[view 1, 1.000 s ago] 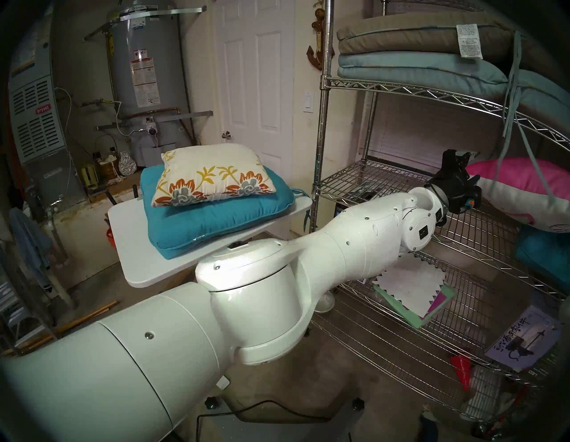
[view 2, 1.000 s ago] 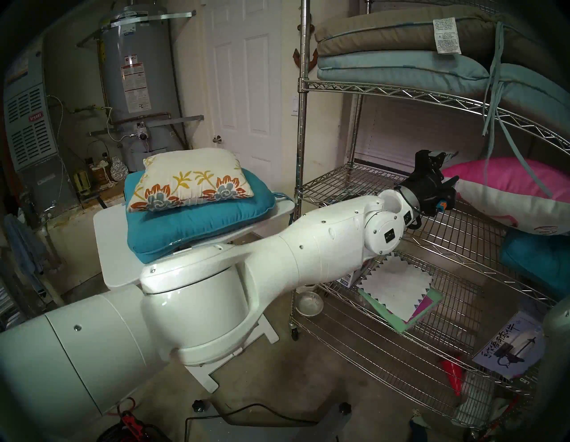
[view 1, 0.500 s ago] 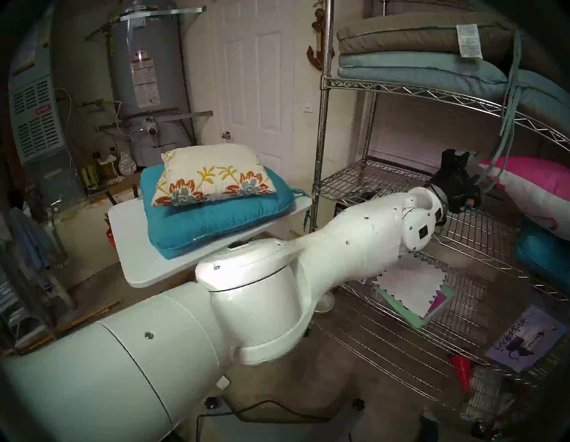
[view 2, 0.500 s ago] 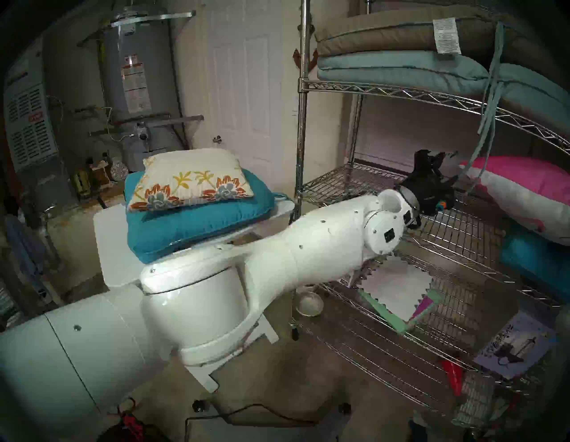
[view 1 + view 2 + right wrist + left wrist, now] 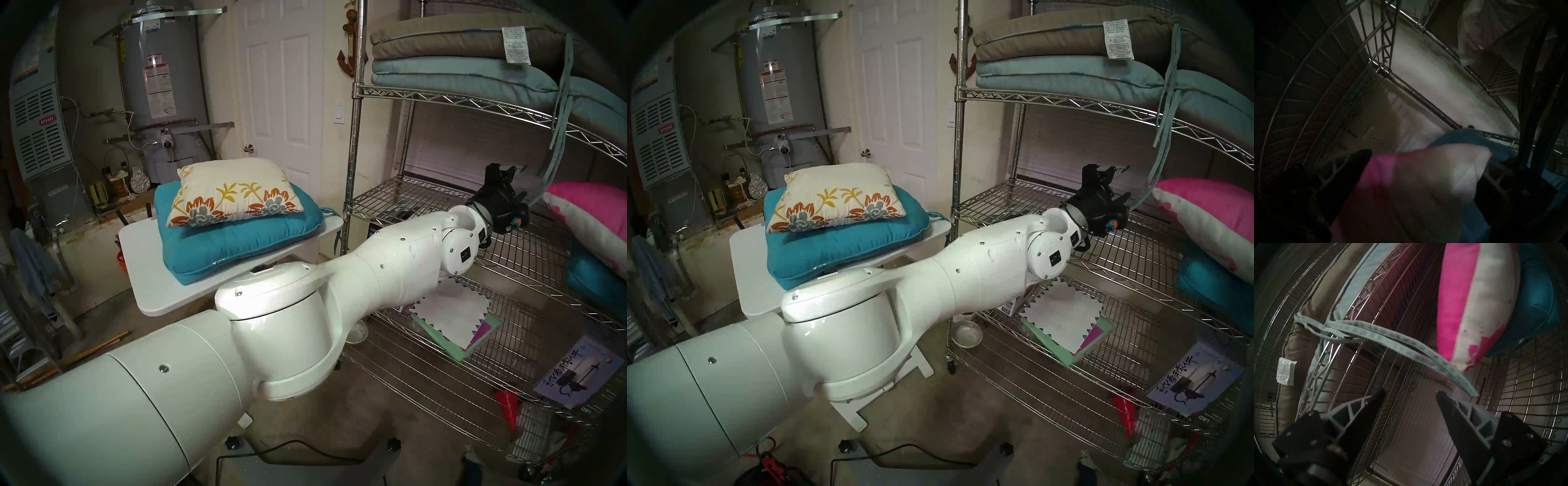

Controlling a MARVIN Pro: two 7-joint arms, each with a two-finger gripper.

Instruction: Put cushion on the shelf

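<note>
**A:** Where is the cushion (image 5: 234, 195) right now?

**B:** Off the shelf (image 5: 354, 142). It lies flat on a teal cushion (image 5: 237, 244), which sits on the white worktop (image 5: 142, 271) just left of the shelf's front left post. Neither arm touches it.

**A:** And the left gripper (image 5: 1410, 393)?

**B:** It reaches into the shelf above the middle tier, near that tier's front edge. In the left wrist view its jaws stand apart with nothing between them. A pale blue tie strap (image 5: 1407, 344) hangs down across the view just past the fingertips (image 5: 1378, 393), coming from the cushions stacked on the tier above. I cannot tell whether the strap touches the right-hand finger.

**A:** The right gripper (image 5: 1422, 171)?

**B:** Only its own wrist camera shows it, and that view is dark and blurred. Its jaws are clamped on the pink-and-white pillow (image 5: 1415, 186), whose corner fills the space between the two dark fingers. Some blue fabric shows behind the pillow.

**A:** Where does that pillow sit relative to the shelf?

**B:** In the head views the pink-and-white pillow (image 5: 593, 217) is at the right end of the shelf's middle tier, tilted, leaning over another teal cushion (image 5: 597, 281) that pokes out beneath it. It is close to the left gripper (image 5: 505, 173), with the strap hanging between them.
</note>
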